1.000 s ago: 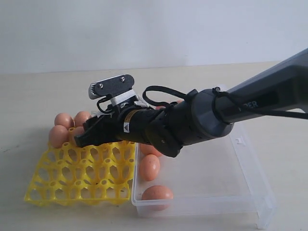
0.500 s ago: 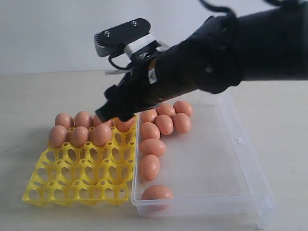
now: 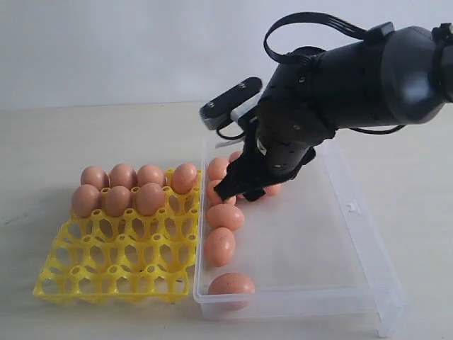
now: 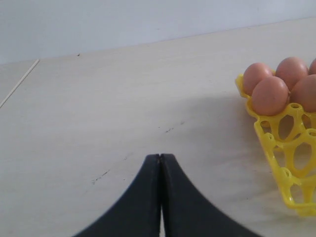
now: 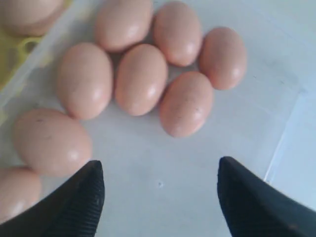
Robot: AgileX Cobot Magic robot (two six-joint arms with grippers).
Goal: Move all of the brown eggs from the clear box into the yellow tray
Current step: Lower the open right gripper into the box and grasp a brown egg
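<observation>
With right fingers [image 5: 74, 197] spread wide and empty, hovers over smooth, matte tan-brown oval eggs [image 5: 140, 79] clustered inside box [image 3: 354, 234]; holds left fingers [image 4: 143, 197] pressed together, outside box.

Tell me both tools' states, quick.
Left tool: closed, empty.
Right tool: open, empty, above eggs in the box.

You have bright, even light: faint soft shadows on the desk [image 4: 98, 123] beside the yellow tray [image 4: 284, 174]; close-up brown eggs [image 5: 140, 79] look slightly blurred.
</observation>
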